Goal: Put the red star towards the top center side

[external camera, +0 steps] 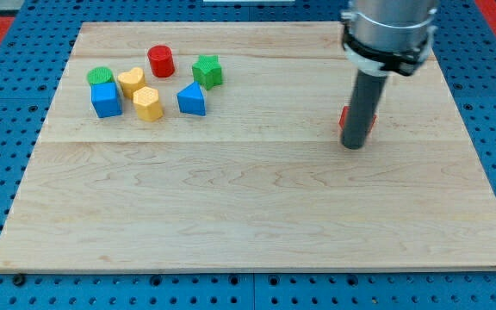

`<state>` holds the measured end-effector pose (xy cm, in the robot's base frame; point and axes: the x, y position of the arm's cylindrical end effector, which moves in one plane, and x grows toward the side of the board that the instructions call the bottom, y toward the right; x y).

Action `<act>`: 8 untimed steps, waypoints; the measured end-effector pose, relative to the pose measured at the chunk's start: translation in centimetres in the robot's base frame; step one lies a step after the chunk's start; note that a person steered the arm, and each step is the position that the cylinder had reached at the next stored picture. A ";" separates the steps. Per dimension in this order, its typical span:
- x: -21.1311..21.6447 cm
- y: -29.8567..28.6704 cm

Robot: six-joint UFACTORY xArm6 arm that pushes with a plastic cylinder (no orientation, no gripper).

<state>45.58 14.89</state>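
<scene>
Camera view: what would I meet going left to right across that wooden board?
Green round block, blue cube, yellow heart-shaped block, yellow hexagonal block, red cylinder, blue pointed block, green star, then my tip in front of a red block.

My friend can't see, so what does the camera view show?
My tip stands almost hiding the red star at the view's right. Seven blocks cluster at the upper left of the wooden board.

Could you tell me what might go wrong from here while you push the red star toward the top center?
My tip stands in front of the red star and hides most of it, so its position is uncertain. A glancing push could send it sideways. A long push leftward could reach the green star.
</scene>
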 end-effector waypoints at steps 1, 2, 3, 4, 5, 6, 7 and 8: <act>0.1 2.4; -4.6 2.2; -9.2 0.8; -7.4 3.5; -2.0 5.2; -2.2 0.3; -3.8 -2.3; -4.8 -4.2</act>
<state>40.78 10.68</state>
